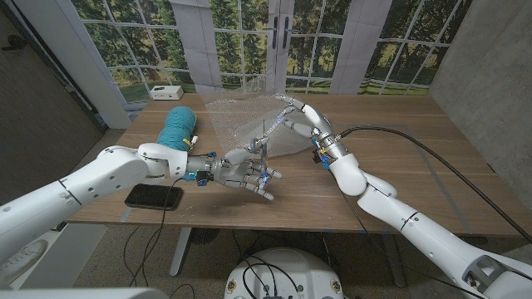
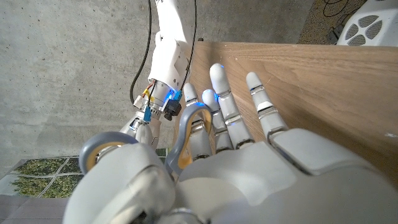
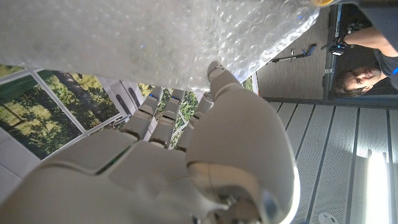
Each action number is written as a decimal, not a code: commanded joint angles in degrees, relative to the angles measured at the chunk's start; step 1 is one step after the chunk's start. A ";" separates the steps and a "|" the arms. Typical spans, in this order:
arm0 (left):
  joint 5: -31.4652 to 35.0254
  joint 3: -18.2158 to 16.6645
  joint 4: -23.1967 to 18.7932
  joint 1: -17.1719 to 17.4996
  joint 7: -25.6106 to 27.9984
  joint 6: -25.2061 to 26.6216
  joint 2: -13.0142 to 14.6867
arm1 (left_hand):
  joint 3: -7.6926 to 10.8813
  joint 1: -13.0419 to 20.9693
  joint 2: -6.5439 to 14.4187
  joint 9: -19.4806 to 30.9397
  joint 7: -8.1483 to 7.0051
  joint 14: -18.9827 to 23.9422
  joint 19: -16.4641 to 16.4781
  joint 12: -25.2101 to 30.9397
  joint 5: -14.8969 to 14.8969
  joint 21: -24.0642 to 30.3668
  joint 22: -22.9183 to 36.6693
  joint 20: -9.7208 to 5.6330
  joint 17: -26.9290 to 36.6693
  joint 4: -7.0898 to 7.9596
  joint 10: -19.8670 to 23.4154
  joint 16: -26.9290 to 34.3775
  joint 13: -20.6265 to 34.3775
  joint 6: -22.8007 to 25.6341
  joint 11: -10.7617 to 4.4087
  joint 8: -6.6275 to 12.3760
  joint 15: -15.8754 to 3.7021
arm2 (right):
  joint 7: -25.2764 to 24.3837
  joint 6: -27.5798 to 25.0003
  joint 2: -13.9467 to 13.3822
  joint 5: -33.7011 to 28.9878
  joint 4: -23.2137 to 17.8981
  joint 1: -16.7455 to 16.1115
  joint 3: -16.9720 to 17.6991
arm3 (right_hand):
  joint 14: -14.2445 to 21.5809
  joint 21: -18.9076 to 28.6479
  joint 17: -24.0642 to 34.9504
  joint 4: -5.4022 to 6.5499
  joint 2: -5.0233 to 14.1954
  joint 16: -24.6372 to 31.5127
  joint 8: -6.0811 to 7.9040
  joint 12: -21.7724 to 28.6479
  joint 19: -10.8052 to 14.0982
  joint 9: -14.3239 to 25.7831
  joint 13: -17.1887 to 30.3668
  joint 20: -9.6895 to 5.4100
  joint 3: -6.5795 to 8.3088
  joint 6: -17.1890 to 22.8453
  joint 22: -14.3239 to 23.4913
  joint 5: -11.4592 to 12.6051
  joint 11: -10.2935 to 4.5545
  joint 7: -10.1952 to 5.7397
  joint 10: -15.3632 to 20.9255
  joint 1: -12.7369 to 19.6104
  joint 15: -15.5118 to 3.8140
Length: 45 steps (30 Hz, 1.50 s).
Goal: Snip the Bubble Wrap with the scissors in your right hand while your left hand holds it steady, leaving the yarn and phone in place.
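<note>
Head view: right hand pinches Bubble Wrap edge, sheet lifted over table middle, beside yarn. Left hand grips scissors, likely by grey handle loops. Wrap light, floppy, slippery; hold near cut line, taut.

desk: brown wood
white box: on the desk's far left corner
person: seen in the right wrist view
</note>
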 commanded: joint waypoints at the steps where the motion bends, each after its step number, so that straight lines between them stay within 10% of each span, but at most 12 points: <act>1: 1.18 0.56 0.51 -1.01 -0.27 -0.39 -0.72 | 0.52 1.77 0.23 0.21 3.12 0.21 0.43 0.22 -0.36 -0.11 0.23 -0.11 0.14 -0.36 3.94 0.39 0.16 -2.78 -3.86 0.13 -1.04 | 0.78 0.74 -0.10 0.36 -0.08 -0.23 -0.02 | 0.75 0.22 0.22 -0.06 0.05 -0.12 0.13 0.34 0.37 0.22 0.08 0.11 -0.19 0.47 0.16 0.06 0.12 -0.27 -0.24 0.64 -10.84; 11: 1.87 1.04 0.59 -1.81 0.10 -0.36 -1.58 | 5.96 14.29 7.46 0.75 2.03 0.50 0.93 0.79 -3.92 -0.09 0.30 -0.19 -0.38 -4.68 5.86 1.47 -0.17 -0.05 -5.43 0.60 -2.02 | 0.96 0.83 -0.23 0.43 -0.57 -0.71 0.37 | 0.92 0.16 0.43 -0.04 0.03 -0.17 0.15 0.46 0.35 0.22 -0.11 -0.02 -0.23 0.50 0.16 0.04 0.15 -0.27 -0.31 0.65 -10.84; 17: -0.01 0.18 -0.08 -1.06 3.34 1.13 -1.74 | 15.79 28.20 14.54 2.32 0.81 2.18 1.53 2.34 -9.58 1.24 1.47 -0.70 0.39 -11.59 8.47 4.14 0.80 3.88 -6.30 1.46 -3.11 | 0.97 1.12 -0.26 0.50 -0.76 -0.83 0.60 | 0.98 0.17 0.56 -0.05 0.03 -0.24 0.14 0.54 0.41 0.22 -0.23 -0.02 -0.22 0.48 0.16 0.04 0.15 -0.26 -0.33 0.70 -10.85; 23: -1.80 -0.23 -0.30 -0.79 5.85 3.17 -1.81 | 21.89 32.89 14.96 3.79 0.05 4.05 2.61 3.49 -10.32 2.71 2.25 -1.33 1.35 -13.52 10.34 5.70 1.56 6.36 -7.24 2.22 -4.13 | 0.82 1.58 -0.28 0.47 -1.04 -1.05 0.87 | 1.02 0.18 0.64 -0.04 0.03 -0.28 0.15 0.58 0.49 0.22 -0.31 -0.01 -0.23 0.50 0.16 0.03 0.15 -0.25 -0.36 0.72 -10.86; 32: -3.29 -0.95 -1.13 0.07 9.19 4.13 -2.07 | 25.99 34.11 14.76 5.17 -0.37 5.69 3.30 5.54 -11.45 3.97 2.79 -1.62 1.62 -13.62 11.14 5.89 3.94 8.38 -7.81 2.70 -5.33 | 0.96 1.09 -0.61 0.47 -1.80 -1.67 1.40 | 1.17 0.13 0.89 -0.03 0.05 -0.39 0.16 0.82 0.50 0.22 -0.45 -0.13 -0.25 0.53 0.16 0.02 0.16 -0.25 -0.36 0.77 -10.86; 37: -6.13 -2.52 -1.63 1.66 13.31 5.01 -2.17 | 33.80 39.68 15.25 7.99 -2.22 8.86 4.53 10.52 -11.83 6.49 3.84 -2.59 2.25 -15.35 13.30 7.92 6.22 12.51 -9.81 4.45 -7.01 | 0.94 1.21 -0.56 0.41 -1.83 -1.76 1.43 | 1.15 0.12 0.95 -0.04 0.02 -0.45 0.17 0.85 0.48 0.22 -0.52 -0.06 -0.26 0.55 0.16 0.02 0.15 -0.25 -0.38 0.78 -10.85; 45: -6.98 -2.94 -1.15 2.51 13.76 4.08 -2.61 | 36.22 41.20 14.84 10.13 -2.22 9.80 4.65 13.07 -12.60 8.11 4.62 -3.03 2.04 -15.37 13.40 8.90 6.25 12.75 -10.44 4.98 -8.02 | 0.83 1.06 -0.29 -0.02 -2.13 -1.73 1.33 | 1.17 0.11 1.06 -0.02 0.03 -0.52 0.19 0.90 0.46 0.23 -0.63 0.02 -0.27 0.61 0.16 0.02 0.15 -0.25 -0.43 0.78 -10.85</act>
